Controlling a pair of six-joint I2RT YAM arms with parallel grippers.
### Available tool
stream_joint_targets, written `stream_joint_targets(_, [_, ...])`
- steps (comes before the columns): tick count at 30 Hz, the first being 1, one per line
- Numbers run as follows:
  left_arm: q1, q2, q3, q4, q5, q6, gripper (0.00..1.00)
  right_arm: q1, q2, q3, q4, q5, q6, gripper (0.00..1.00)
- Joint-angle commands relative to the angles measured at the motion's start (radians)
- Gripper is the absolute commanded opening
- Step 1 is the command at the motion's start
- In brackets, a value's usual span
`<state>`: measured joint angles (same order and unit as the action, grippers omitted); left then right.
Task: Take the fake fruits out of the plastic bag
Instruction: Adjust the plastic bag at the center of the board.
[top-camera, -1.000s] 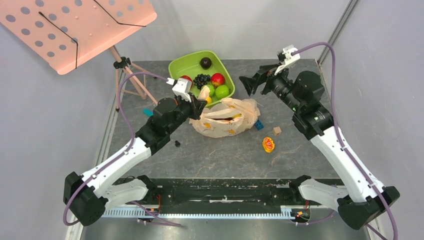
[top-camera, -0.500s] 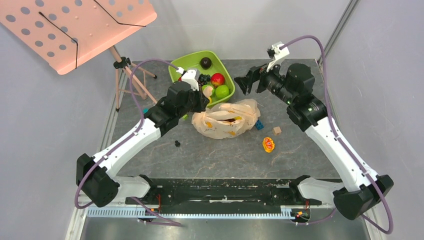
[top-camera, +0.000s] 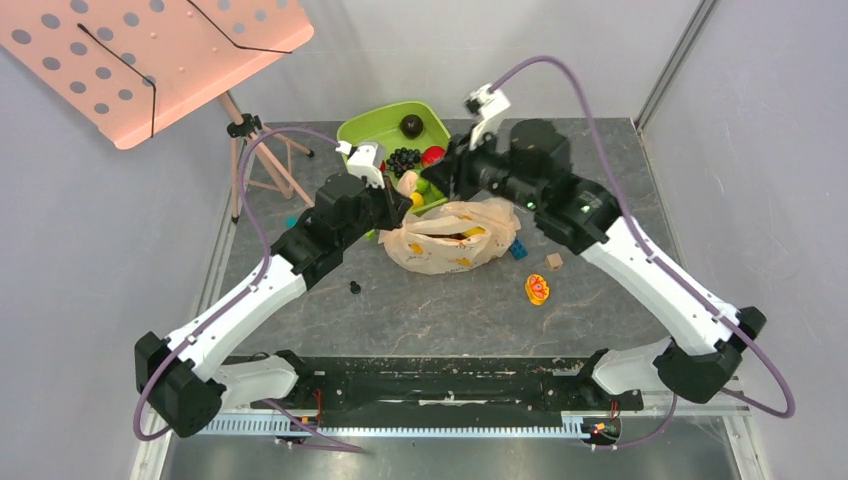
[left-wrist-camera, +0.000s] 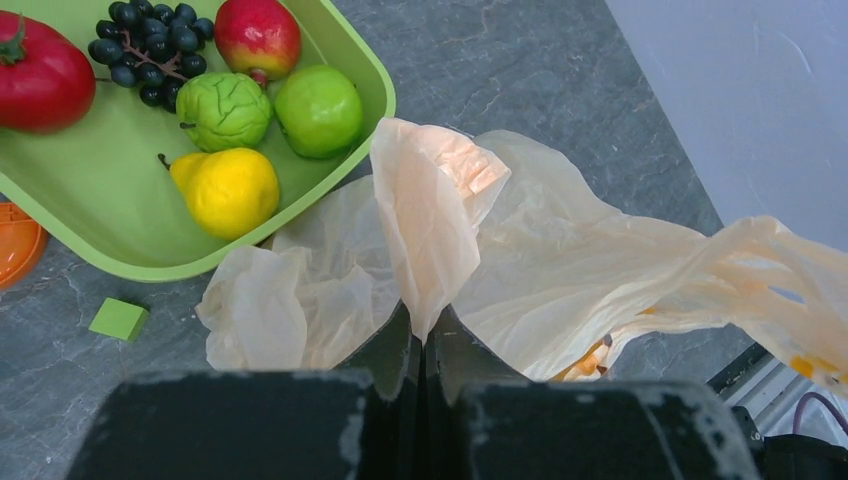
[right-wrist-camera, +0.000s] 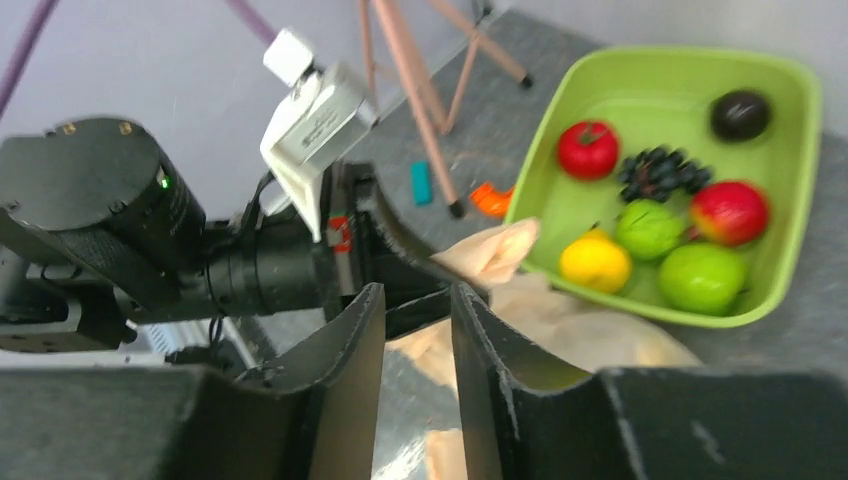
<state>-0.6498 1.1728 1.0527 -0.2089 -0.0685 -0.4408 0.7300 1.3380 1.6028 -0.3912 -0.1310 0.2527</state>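
The left jaws are closed tight on a raised fold of the plastic bag (left-wrist-camera: 560, 270), pinching it at the bag's left end so that the film stands up in a peak between them. The right jaws stand at a narrow gap with nothing between them, hanging over the near rim of the green tub (top-camera: 372, 122) and facing the left jaws across the lifted fold.

The bag lies crumpled on the worktop (top-camera: 420, 310), midway between the side edges, touching the tub that sits at the far edge. Most of the fake fruits (top-camera: 468, 234) are in the tub: only a bit of yellow and something dark show through the bag's mouth.

Near the bag's right end lie a blue block (top-camera: 517, 250), a wooden cube (top-camera: 553, 261) and an orange-yellow toy (top-camera: 537, 289).
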Motion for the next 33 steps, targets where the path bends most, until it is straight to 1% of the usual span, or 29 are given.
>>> stream_joint_targets(1, [0.004,-0.082,-0.075,0.133,0.019,0.069,0.02,0.134,0.060,0.022,-0.072,0.124,0.054,0.29])
stream_joint_targets(4, [0.003,-0.101,-0.099,0.172,0.023,0.081,0.02,0.221,0.094,0.006,-0.094,0.202,0.060,0.25])
stream_joint_targets(5, [0.004,-0.097,-0.094,0.166,0.023,0.084,0.02,0.245,0.098,-0.006,-0.099,0.233,0.062,0.25])
stream_joint_targets(6, [0.004,-0.097,-0.092,0.161,0.023,0.085,0.02,0.266,0.099,-0.023,-0.100,0.255,0.064,0.28])
stream_joint_targets(11, [0.004,-0.119,-0.116,0.170,0.011,0.085,0.02,0.283,0.076,-0.145,-0.091,0.367,0.087,0.28])
stream_joint_targets(13, [0.005,-0.131,-0.125,0.178,0.017,0.090,0.02,0.282,0.076,-0.170,-0.108,0.417,0.094,0.21])
stream_joint_targets(15, [0.004,-0.143,-0.137,0.190,0.034,0.094,0.02,0.282,0.067,-0.207,-0.112,0.464,0.107,0.08])
stream_joint_targets(16, [0.004,-0.148,-0.143,0.196,0.037,0.092,0.02,0.281,0.063,-0.226,-0.111,0.479,0.115,0.05])
stream_joint_targets(18, [0.004,-0.150,-0.151,0.203,0.037,0.086,0.02,0.278,0.049,-0.265,-0.106,0.481,0.128,0.03])
stream_joint_targets(22, [0.004,-0.148,-0.160,0.205,0.055,0.089,0.02,0.277,0.008,-0.352,-0.076,0.480,0.150,0.03])
stream_joint_targets(27, [0.004,-0.159,-0.171,0.206,0.064,0.094,0.02,0.249,-0.023,-0.422,-0.060,0.483,0.168,0.03])
stream_joint_targets(33, [0.004,-0.192,-0.220,0.269,0.156,0.120,0.02,0.199,-0.079,-0.504,-0.002,0.493,0.180,0.02])
